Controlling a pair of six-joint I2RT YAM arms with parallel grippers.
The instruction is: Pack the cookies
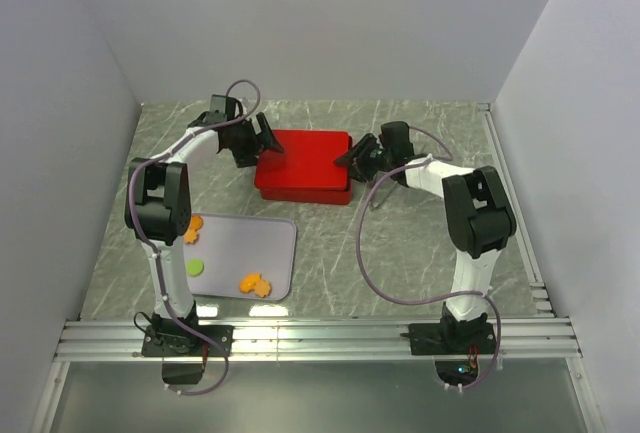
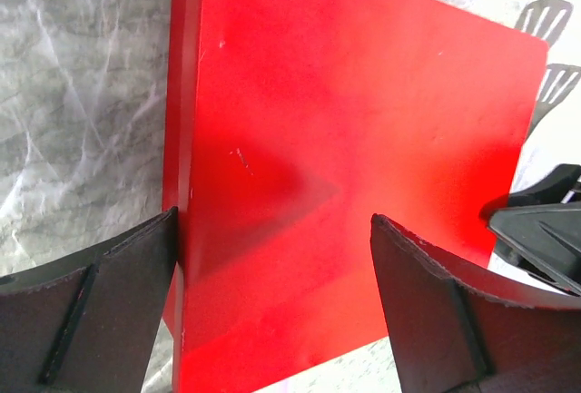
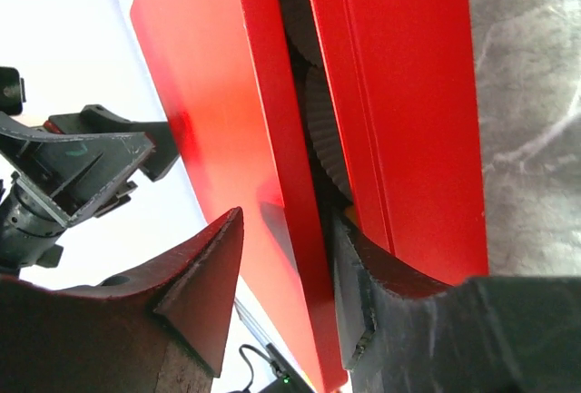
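Observation:
A red box (image 1: 303, 165) stands at the table's middle back, its lid (image 2: 363, 121) tilted up on the right side. My left gripper (image 1: 268, 143) is open, with its jaws spread over the lid's left edge (image 2: 274, 221). My right gripper (image 1: 350, 158) is open and straddles the lid's right rim (image 3: 289, 221): one finger is in the gap under the lid, the other stands clear above the lid (image 3: 209, 93). Pleated paper cups (image 3: 322, 130) and an orange bit show in the gap above the box base (image 3: 408, 93). Orange cookies (image 1: 193, 228), a green cookie (image 1: 195, 267) and orange flower cookies (image 1: 255, 283) lie on the white tray (image 1: 270, 243).
The white tray lies front left, beside the left arm's base. White walls close in the grey marbled table on three sides. Metal rails run along the near edge. The right gripper also shows at the right edge of the left wrist view (image 2: 545, 221).

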